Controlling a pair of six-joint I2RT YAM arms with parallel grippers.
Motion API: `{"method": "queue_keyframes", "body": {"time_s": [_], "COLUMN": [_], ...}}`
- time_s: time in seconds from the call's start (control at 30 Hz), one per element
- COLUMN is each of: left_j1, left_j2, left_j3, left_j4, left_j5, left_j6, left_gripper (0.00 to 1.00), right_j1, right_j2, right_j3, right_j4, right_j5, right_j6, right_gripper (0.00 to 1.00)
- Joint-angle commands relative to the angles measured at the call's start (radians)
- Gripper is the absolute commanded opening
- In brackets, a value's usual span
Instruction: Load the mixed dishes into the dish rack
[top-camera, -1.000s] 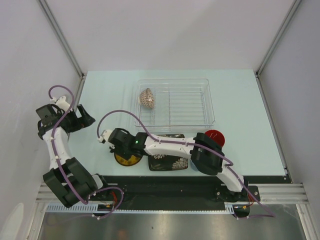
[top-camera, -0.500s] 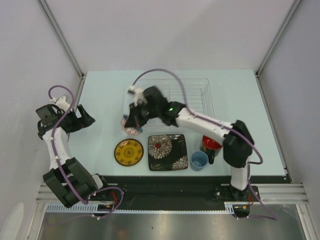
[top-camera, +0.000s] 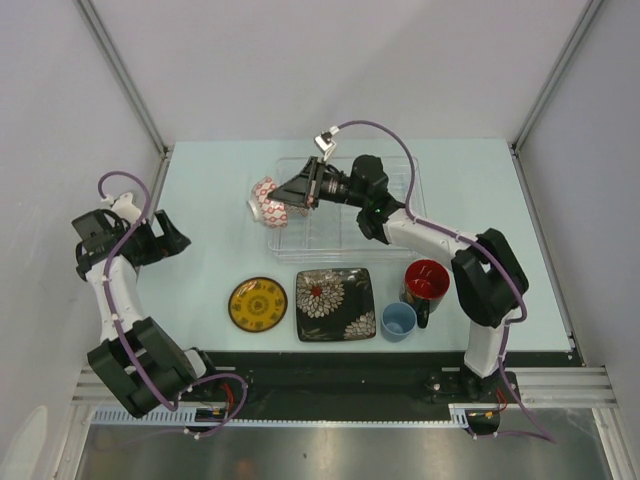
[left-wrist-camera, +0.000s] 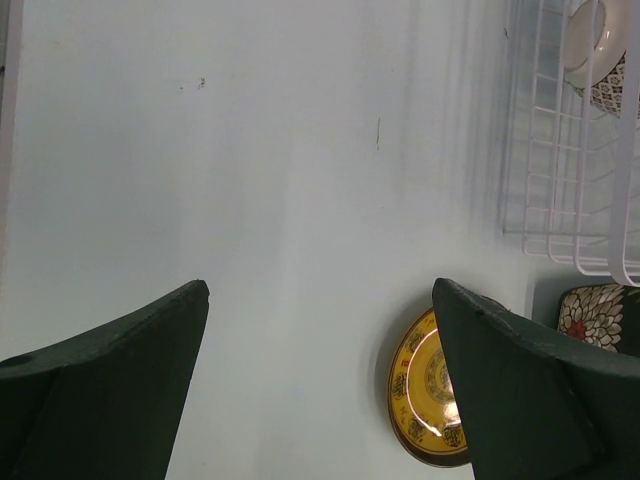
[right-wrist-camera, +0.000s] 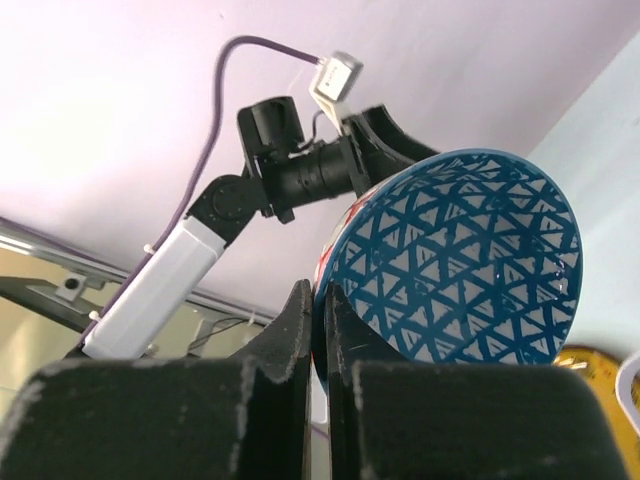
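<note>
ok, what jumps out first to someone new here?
The right claw is shut on the rim of the blue mosaic bowl, tilted at the left edge of the dish rack. Nearer the arms sit a yellow saucer, black floral plate, light-blue cup and black mug.

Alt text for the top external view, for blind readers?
The right gripper, shut on the blue mosaic bowl, holds it at the left end of the dish rack. Nearer the arms sit the yellow saucer, black floral plate, light-blue cup and black mug; the left gripper is open.
</note>
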Motion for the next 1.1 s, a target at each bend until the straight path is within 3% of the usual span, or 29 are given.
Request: {"method": "queue_keyframes", "body": {"time_s": [0.0,0.43,1.07], "left_j1": [0.011,0.011,0.011], "left_j2": [-0.029,-0.042,-0.065], "left_j3": [-0.011,-0.026,-0.029], "left_j4": [0.008,0.008,-0.004], "left_j5": [0.016,0.03,0.043], "left_j6": [0.03,0.029,0.032], "left_gripper": [1.0,1.0,1.0], "right_j1": [-0.005,-0.059,-0.027], "right_j2": [0.013,0.032,0.072], "right_j3": [-0.061,-0.168,-0.225], "right_j4": [0.243,0.23,0.085], "right_j5": [-0.011,0.067,0.305], "right_j6": [0.139,0.079,-0.006], "right_gripper": [0.0,0.0,0.0]}}
